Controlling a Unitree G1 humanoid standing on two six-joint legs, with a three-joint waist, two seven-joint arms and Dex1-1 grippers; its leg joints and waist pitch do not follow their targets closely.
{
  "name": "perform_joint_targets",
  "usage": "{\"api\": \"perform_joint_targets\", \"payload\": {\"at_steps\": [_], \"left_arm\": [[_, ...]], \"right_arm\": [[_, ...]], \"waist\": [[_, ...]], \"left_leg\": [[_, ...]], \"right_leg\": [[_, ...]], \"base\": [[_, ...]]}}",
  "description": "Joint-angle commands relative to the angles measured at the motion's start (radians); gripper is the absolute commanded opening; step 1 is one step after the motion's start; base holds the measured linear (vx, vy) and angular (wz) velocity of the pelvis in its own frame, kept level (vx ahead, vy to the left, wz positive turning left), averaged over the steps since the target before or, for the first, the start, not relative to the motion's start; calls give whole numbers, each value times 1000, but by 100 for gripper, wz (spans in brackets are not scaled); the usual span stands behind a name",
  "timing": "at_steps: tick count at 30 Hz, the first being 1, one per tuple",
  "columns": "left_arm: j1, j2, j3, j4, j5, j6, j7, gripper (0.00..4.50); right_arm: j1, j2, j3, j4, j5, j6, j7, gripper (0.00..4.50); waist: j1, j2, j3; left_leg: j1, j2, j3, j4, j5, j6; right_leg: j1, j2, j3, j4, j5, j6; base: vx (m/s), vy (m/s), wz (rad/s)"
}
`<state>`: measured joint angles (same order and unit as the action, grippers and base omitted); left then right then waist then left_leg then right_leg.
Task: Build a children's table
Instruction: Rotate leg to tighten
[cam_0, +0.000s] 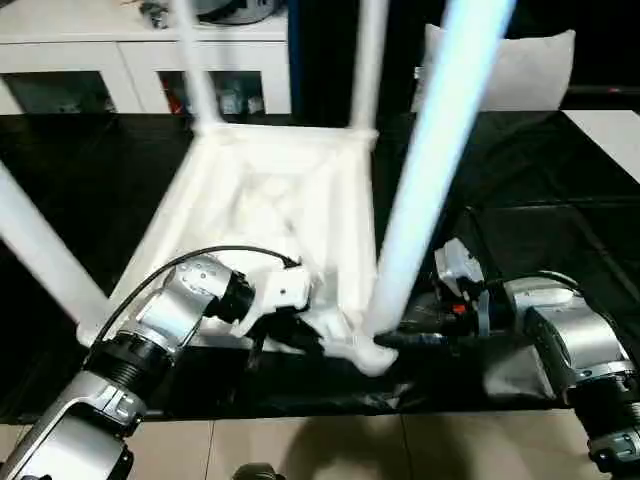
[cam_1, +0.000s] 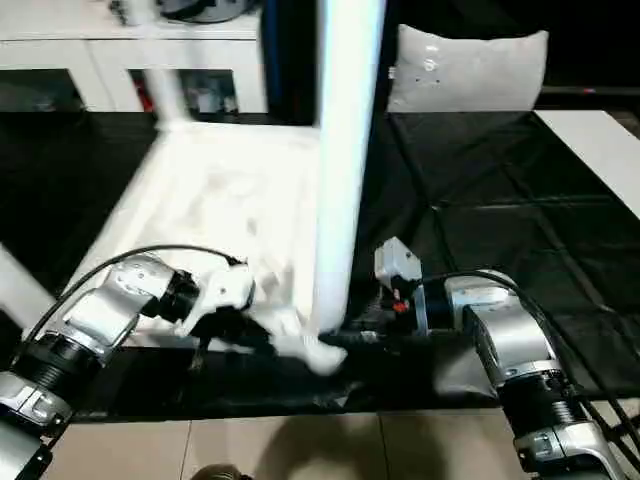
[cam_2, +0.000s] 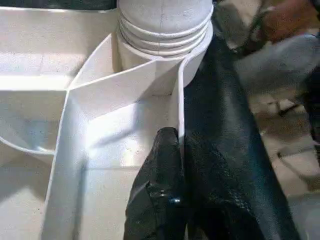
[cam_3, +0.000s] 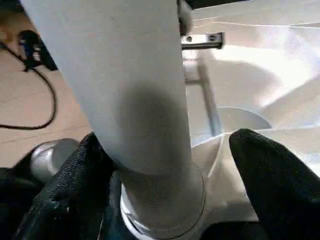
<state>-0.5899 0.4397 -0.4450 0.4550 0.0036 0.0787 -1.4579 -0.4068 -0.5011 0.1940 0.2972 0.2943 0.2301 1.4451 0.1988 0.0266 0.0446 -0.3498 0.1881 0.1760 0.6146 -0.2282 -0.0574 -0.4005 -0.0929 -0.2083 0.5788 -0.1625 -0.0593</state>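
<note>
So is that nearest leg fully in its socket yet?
Not fully: the leg stands upright in its corner socket, but thread rings remain exposed above it.

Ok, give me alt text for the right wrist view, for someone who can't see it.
A white leg stands in a corner socket of the upturned top. The right gripper has one black finger on each side of the leg's base, apparently not fully closed on it.

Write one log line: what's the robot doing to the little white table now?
step: seating near leg in corner socket | left tool: pinching tabletop rim | right tool: open around leg base
</note>
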Motion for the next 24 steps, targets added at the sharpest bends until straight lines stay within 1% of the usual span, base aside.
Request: {"api": "perform_joint_targets", "payload": {"at_steps": [1,2,3,4,5,7,8,9,10,11,14,15,16,18,20,21,22,23,24], "left_arm": [[-19,-3,-33,-40,-2,-21,-60,0],[-20,-3,-33,-39,-2,-23,-63,0],[-21,-1,-34,-39,-3,-25,-68,0],[-21,-1,-34,-39,-3,-25,-68,0],[-22,0,-36,-39,-4,-26,-71,0],[-22,1,-38,-38,-5,-27,-73,0],[-23,1,-38,-37,-5,-29,-74,0],[-23,1,-38,-36,-4,-29,-74,0],[-23,2,-39,-36,-4,-29,-75,0],[-23,2,-39,-36,-4,-28,-74,0],[-20,2,-36,-36,-4,-19,-68,0],[-20,2,-35,-37,-4,-17,-67,0],[-19,-1,-30,-37,-6,-7,-57,0],[-16,-18,-9,-48,-17,35,-19,0],[-15,-32,6,-54,-28,57,6,0],[-16,-41,13,-56,-29,73,27,0],[-20,-59,26,-57,-29,98,66,0],[-20,-59,26,-57,-29,98,66,0],[-23,-75,37,-57,-28,118,101,0]], "right_arm": [[-10,-18,6,-7,14,14,24,346],[-8,-21,11,-10,15,17,32,346],[-5,-25,22,-17,21,29,50,336],[-5,-25,22,-17,21,29,50,315],[-5,-25,28,-21,26,40,62,308],[-5,-23,31,-23,28,47,71,300],[-5,-23,32,-24,29,51,75,280],[-5,-22,33,-25,30,55,77,280],[-5,-23,36,-27,33,62,80,263],[-4,-23,37,-29,35,65,82,255],[3,-23,43,-39,41,80,84,226],[4,-22,43,-40,42,81,84,226],[9,-19,43,-47,44,88,79,215],[28,1,26,-72,63,123,39,212],[36,15,14,-83,67,134,5,207],[39,28,7,-86,66,141,-26,206],[45,50,-5,-91,60,139,-79,206],[45,50,-5,-91,60,139,-79,206],[50,70,-13,-94,54,130,-121,206]], "waist": [[-10,-8,-75],[-10,-8,-74],[-9,-8,-75],[-9,-9,-76],[-8,-9,-78],[-8,-8,-78],[-8,-8,-78],[-8,-8,-78],[-8,-9,-78],[-8,-7,-77],[-8,-10,-78],[-8,-9,-78],[-7,-10,-79],[-7,-8,-78],[-7,-9,-77],[-9,-10,-75],[-10,-10,-74],[-10,-9,-70],[-14,-11,-69]], "left_leg": [[2,71,-25,-67,-51,77],[2,71,-25,-67,-55,77],[2,70,-24,-67,-56,75],[1,69,-25,-66,-52,75],[1,69,-25,-65,-45,75],[0,69,-25,-65,-43,75],[0,69,-25,-65,-42,76],[1,69,-25,-65,-42,75],[1,69,-25,-65,-42,75],[1,70,-25,-66,-45,74],[2,70,-25,-66,-43,69],[1,69,-25,-66,-43,68],[1,69,-24,-65,-41,68],[3,71,-25,-66,-39,67],[1,72,-26,-66,-40,64],[3,67,-24,-67,-56,59],[2,65,-23,-68,-61,55],[7,64,-21,-69,-78,46],[8,58,-20,-69,-94,38]], "right_leg": [[68,-98,93,-67,-271,-43],[67,-97,92,-68,-280,-39],[68,-97,92,-69,-288,-33],[69,-96,92,-69,-285,-31],[69,-96,91,-68,-281,-27],[68,-96,91,-68,-278,-27],[68,-95,90,-68,-277,-26],[68,-95,90,-68,-277,-26],[67,-94,90,-68,-279,-25],[67,-95,90,-69,-283,-26],[67,-96,91,-68,-283,-25],[67,-95,90,-69,-286,-23],[68,-96,91,-69,-286,-22],[66,-95,91,-68,-281,-23],[67,-97,91,-69,-281,-24],[67,-97,89,-76,-314,-15],[67,-96,88,-78,-332,-9],[64,-96,85,-89,-374,5],[65,-95,81,-97,-416,24]], "base": [[0,0,0],[0,0,0],[0,0,0],[0,0,0],[0,0,0],[0,0,0],[0,0,0],[0,0,0],[0,0,0],[0,0,0],[0,0,0],[0,0,0],[0,0,0],[0,0,0],[0,0,0],[0,0,0],[0,0,0],[0,0,0],[0,0,0]]}}
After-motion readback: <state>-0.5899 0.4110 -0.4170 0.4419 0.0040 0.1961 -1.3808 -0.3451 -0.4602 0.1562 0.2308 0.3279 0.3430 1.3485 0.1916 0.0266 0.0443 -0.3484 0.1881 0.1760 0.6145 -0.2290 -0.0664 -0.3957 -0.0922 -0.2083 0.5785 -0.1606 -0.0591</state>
